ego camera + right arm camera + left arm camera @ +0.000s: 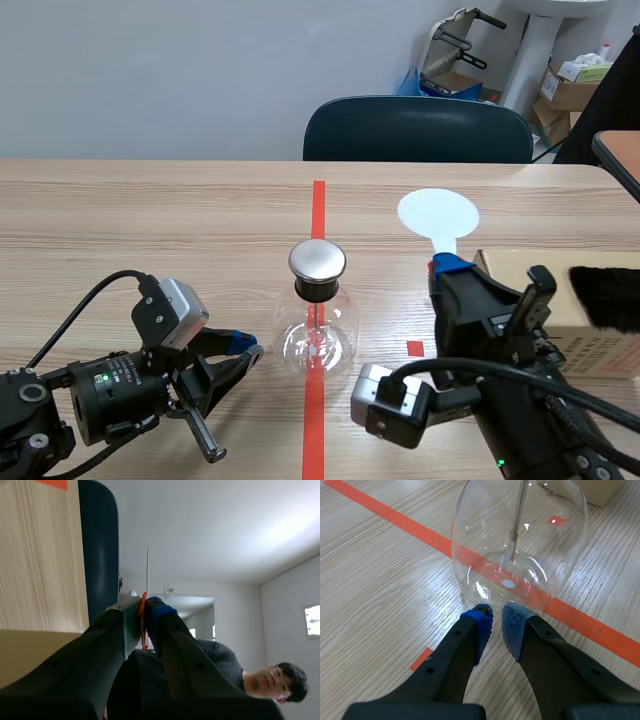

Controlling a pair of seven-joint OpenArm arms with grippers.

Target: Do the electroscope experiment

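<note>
The electroscope (317,320), a clear glass flask with a round metal cap (317,261), stands on the red tape line at the table's middle. My left gripper (245,352) lies low just left of it, shut on nothing. In the left wrist view its blue pads (481,625) nearly meet right at the flask (520,540), where a thin rod and leaf hang inside. My right gripper (447,265) is shut on the handle of a white round paddle (438,215), held flat to the right of the flask. In the right wrist view the paddle (147,575) shows edge-on between the fingers.
A cardboard box (545,300) with a black furry piece (605,295) on it sits at the right edge, beside the right arm. A dark blue chair (417,130) stands behind the table's far side. A person (265,680) shows in the right wrist view.
</note>
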